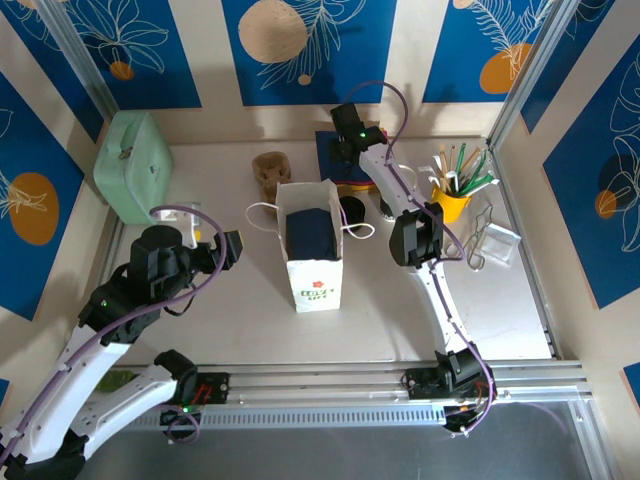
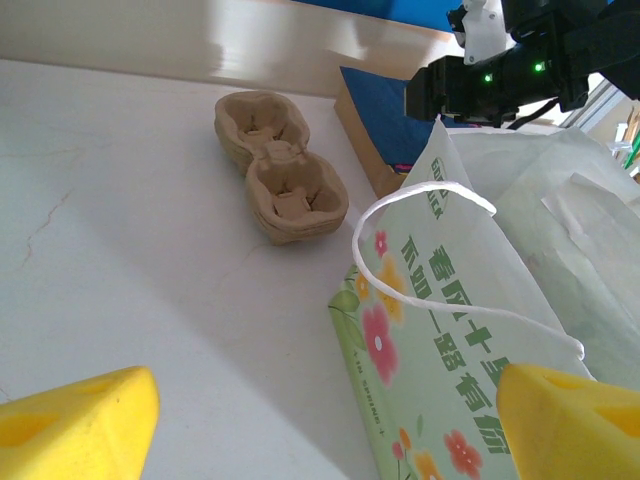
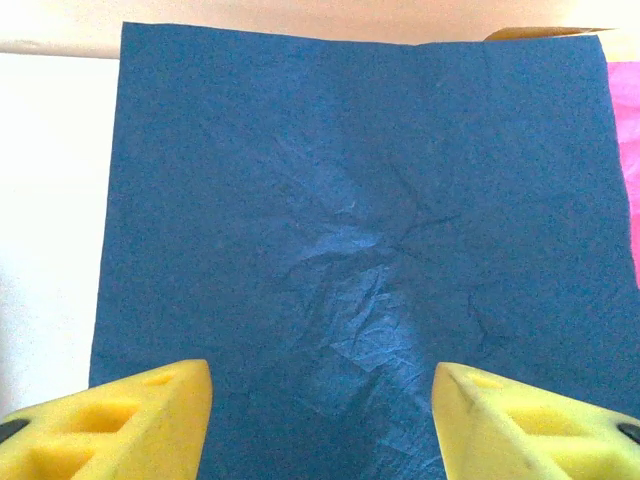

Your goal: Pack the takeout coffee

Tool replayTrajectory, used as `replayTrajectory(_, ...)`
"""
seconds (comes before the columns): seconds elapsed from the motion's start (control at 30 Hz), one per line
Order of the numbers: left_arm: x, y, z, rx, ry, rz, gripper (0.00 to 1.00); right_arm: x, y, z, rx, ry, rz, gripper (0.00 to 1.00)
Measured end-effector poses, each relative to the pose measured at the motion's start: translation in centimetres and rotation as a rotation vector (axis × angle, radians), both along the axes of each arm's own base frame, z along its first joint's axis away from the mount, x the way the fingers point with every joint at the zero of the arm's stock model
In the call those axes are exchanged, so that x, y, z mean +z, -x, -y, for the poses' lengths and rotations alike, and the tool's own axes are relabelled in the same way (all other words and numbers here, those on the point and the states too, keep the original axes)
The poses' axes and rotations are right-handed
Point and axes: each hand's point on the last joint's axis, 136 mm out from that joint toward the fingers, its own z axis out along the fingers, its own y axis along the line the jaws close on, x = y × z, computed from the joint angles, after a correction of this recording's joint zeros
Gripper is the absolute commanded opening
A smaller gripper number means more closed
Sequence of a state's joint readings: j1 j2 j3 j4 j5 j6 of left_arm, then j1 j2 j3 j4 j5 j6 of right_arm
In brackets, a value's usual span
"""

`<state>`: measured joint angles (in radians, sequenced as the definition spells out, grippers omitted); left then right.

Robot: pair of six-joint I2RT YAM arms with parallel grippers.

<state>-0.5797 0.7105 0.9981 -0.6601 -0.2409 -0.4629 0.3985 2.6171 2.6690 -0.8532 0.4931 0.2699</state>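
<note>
The left hand (image 2: 322,428) hangs open well above the worktop (image 2: 120,230) to the left of the paper bag (image 1: 314,262), its yellow fingertips (image 2: 78,422) spread wide with nothing between them. The bag stands upright in the middle of the worktop, white with a flower print and green lettering on its side, its mouth open and something dark blue inside. One white cord handle (image 2: 420,215) loops out toward the left hand. Beyond the bag lies a two-cup pulp carrier (image 2: 282,165), empty. The right arm reaches to the far side, where the right hand (image 3: 322,425) is held open over a sheet of dark blue tissue paper (image 3: 360,220), creased at its middle. Its yellow fingertips (image 3: 115,420) are apart and grip nothing; whether they touch the sheet cannot be told. A strip of pink paper (image 3: 630,150) shows at the sheet's right edge. What seems to be the takeout coffee (image 1: 352,208) stands on the worktop just to the right of the bag, between it and the right arm. From above it shows as a round black lid, its side hidden. A mint-green case (image 1: 133,165) stands at the far left, and a yellow cup of straws (image 1: 452,200) at the far right.
</note>
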Motion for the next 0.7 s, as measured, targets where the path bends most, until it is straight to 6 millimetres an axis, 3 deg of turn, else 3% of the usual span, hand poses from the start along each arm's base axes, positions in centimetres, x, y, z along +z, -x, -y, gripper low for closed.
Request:
replayTrajectory(0.47, 0.4, 0.1, -0.1, 0.0, 0.001, 0.002, 0.87, -4.1, -0.2, 0.6, -0.031, 0.015, -0.06, 0.76)
replayTrajectory(0.7, 0.2, 0.0, 0.0, 0.0, -0.003, -0.004, 0.87, -4.4, -0.1, 1.2, -0.043, 0.022, -0.073, 0.77)
